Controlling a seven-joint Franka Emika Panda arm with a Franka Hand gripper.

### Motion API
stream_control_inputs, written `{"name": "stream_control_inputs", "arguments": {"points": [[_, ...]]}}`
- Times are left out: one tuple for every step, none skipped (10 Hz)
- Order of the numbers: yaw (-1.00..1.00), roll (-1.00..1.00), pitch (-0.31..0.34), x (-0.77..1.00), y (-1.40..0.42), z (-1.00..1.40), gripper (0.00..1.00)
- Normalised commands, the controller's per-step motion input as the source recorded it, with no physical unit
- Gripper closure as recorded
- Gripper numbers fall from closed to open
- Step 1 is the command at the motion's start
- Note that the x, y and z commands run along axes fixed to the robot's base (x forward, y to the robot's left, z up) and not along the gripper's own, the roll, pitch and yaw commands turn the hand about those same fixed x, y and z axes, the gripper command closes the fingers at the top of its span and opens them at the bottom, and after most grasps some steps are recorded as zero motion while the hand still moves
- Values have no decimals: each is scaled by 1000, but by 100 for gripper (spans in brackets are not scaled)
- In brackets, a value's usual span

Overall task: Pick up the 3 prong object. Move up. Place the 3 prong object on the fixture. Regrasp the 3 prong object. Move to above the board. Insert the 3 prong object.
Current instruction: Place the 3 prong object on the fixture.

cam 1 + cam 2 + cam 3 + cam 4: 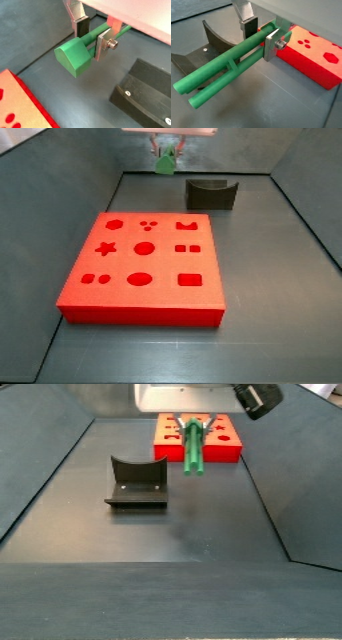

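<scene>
My gripper (92,36) is shut on the 3 prong object (73,56), a slim green peg with parallel rods and a wider head. It holds the peg in the air, with the rods sticking out past the fingers (211,75). In a side view the gripper (194,422) hangs with the peg (195,446) in front of the red board (225,442), right of the fixture. In the side view from the opposite end the gripper (167,150) and peg (164,165) are beyond the board (144,263), left of the fixture (210,194). The fixture's notch holds nothing.
The dark fixture (143,92) and a corner of the board (20,107) lie below the gripper in a wrist view; both also show in a wrist view (198,47) (314,55). Grey tray walls rise on all sides (314,228).
</scene>
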Motion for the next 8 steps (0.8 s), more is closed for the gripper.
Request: {"name": "stream_control_inputs", "arguments": {"points": [[15,119,87,1000,-27,-144,100],[80,-1000,-32,1000,-184,690,100],[71,-1000,-19,1000,-168,741,100],[64,-1000,-10,1000,-127,722,100],[57,-1000,1,1000,-103,666,100],[52,-1000,14,924,-69,477,100],[45,-1000,25,763,-28,252,100],[39,-1000,36,639,-1,117,100]]}}
